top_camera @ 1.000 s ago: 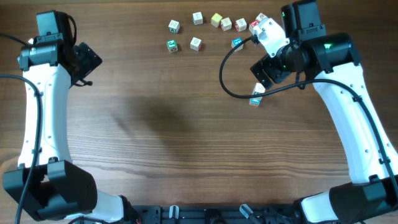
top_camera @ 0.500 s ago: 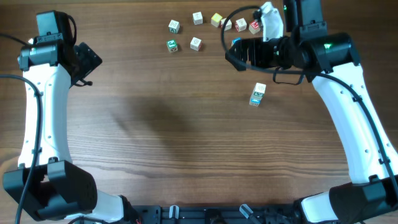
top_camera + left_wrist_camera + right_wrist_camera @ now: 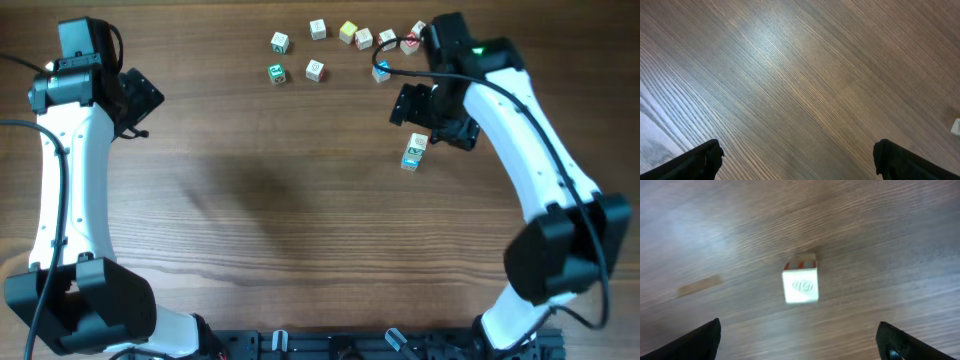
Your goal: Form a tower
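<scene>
Wood-grain counter (image 3: 300, 220) with both pincers spread to their widest and holding nothing. The left pincer (image 3: 800, 165) hangs over bare boards, well apart from every cube. The right pincer (image 3: 430, 116) hovers with the tower (image 3: 413, 152) just beside its fingertips, and the loose cubes (image 3: 315, 70) lie on its far side. Judged risk: one wide-set finger clipping the stack on any sideways sweep — the cubes merely rest on each other — would topple it. The wrist view is blurred, so alignment over the top cube is hard to confirm.
</scene>
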### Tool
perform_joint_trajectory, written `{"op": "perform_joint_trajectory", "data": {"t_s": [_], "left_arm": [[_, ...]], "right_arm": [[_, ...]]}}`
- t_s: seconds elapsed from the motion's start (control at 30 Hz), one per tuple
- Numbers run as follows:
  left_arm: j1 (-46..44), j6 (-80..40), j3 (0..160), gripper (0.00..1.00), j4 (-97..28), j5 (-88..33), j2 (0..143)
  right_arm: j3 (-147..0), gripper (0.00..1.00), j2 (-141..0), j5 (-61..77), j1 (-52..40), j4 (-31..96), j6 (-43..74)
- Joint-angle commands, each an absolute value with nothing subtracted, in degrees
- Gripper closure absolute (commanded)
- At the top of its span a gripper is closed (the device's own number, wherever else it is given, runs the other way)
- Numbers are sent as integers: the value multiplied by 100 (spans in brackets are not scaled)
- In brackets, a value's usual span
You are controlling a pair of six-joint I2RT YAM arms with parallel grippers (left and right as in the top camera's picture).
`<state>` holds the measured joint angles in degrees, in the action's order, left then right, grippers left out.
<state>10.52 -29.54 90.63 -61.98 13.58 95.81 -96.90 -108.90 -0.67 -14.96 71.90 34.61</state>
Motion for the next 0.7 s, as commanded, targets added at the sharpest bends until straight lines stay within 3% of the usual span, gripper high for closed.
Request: {"op": "perform_joint_trajectory", "data": {"t_s": [0.0,0.33,0.67], "left_arm": [[1072,-3050,9037,0,-6202,1347,9633],[1072,-3050,9037,0,-6202,1347,9633],[1072,-3050,9037,0,-6202,1350,9633]], "right_arm": [[-9754,7,-11552,-303,-1494,7013,2939],[-9749,22,-12075,-23,-1492,6639,1944],[-9684,21,-12099,-23,-1492,6932,1959]]}}
